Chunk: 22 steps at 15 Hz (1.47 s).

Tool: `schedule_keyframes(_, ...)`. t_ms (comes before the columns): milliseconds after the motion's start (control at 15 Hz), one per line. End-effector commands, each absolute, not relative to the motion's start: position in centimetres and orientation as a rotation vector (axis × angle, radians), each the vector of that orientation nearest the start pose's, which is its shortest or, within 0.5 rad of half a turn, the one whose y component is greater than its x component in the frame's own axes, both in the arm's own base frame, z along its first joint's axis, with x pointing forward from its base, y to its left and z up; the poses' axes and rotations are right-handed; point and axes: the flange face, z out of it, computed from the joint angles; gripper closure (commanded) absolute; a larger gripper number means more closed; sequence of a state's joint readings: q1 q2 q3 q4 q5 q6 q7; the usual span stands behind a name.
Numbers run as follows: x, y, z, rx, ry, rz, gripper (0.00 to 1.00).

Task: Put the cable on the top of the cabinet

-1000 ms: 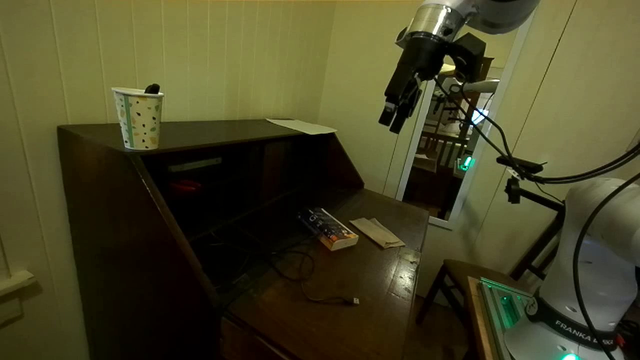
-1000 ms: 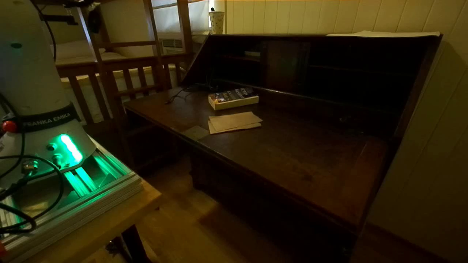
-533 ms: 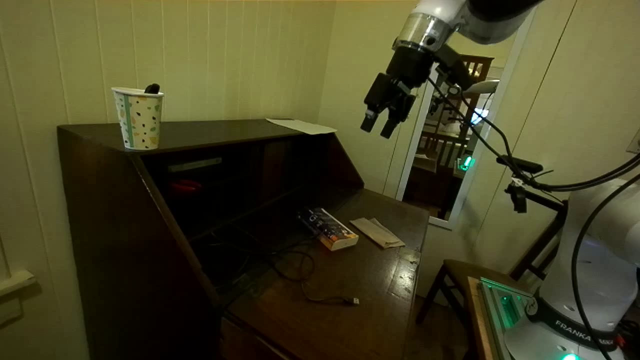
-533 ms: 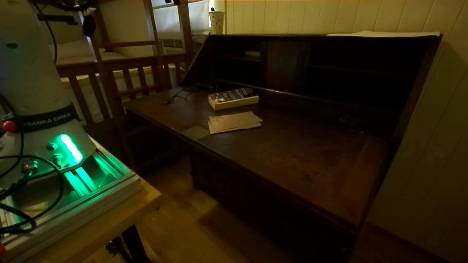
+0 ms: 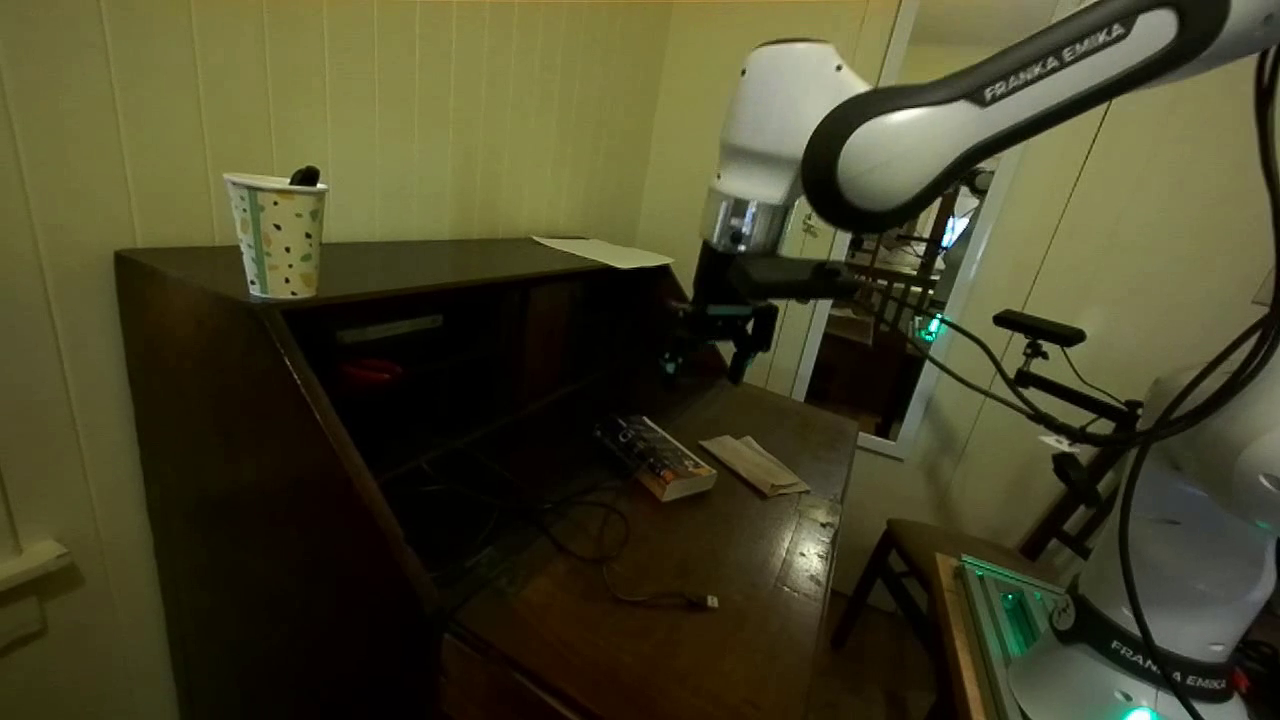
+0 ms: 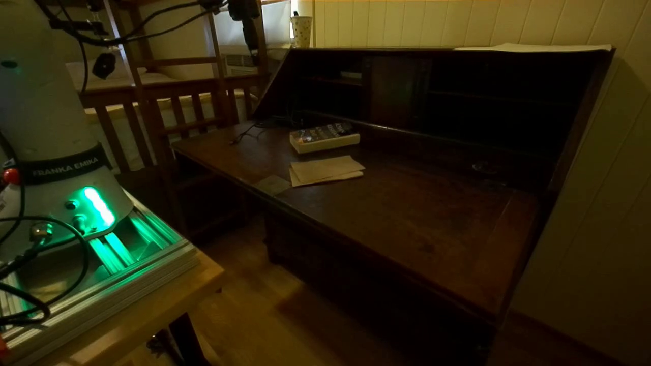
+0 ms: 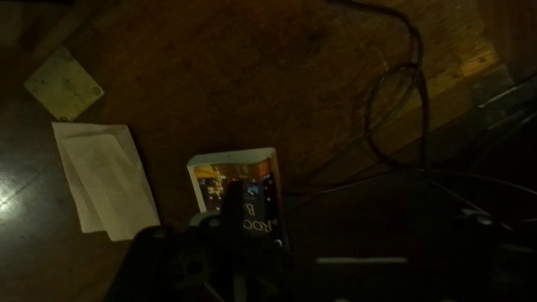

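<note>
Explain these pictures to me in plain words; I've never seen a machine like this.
The machine is a Franka robot arm ending in a two-fingered gripper. The two exterior views are filmed from outside it; the wrist view is filmed from the arm's own wrist, looking down. A dark wooden secretary cabinet fills much of both exterior views. On its desk surface lie a black cable, a paperback book and folded tan paper; a patterned paper cup and a white paper sheet sit on top. The gripper is open, holding nothing.
</note>
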<state>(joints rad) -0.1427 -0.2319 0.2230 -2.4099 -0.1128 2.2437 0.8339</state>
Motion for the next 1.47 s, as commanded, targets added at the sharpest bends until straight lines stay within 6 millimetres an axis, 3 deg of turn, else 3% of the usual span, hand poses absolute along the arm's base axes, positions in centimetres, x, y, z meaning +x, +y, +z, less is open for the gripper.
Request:
schedule_keyframes(0,47.6,2.9,34.1,-3.050,1.345,-0.001,0.00)
schedule_keyframes(267,48.3,2.1,27.5,-2.992,1.515,0.216,0.00)
schedule_keyframes(533,50.9,1.7,24.7,-2.949,1.565,0.247,0.00)
schedule_keyframes(667,52.2,1.5,25.2,-2.922,1.564,0.243,0.00)
schedule_keyframes(867,52.5,2.3,28.3,-2.924,1.432,0.242,0.00)
schedule_keyframes(933,52.4,1.6,26.4,-2.936,1.495,0.222,0.00)
schedule_keyframes(1067,52.8,2.1,27.6,-2.931,1.455,0.220,0.00)
schedule_keyframes(1200,52.9,2.0,28.9,-2.858,1.482,0.077,0.00)
schedule_keyframes(1400,55.0,1.2,29.4,-2.751,1.569,-0.140,0.00)
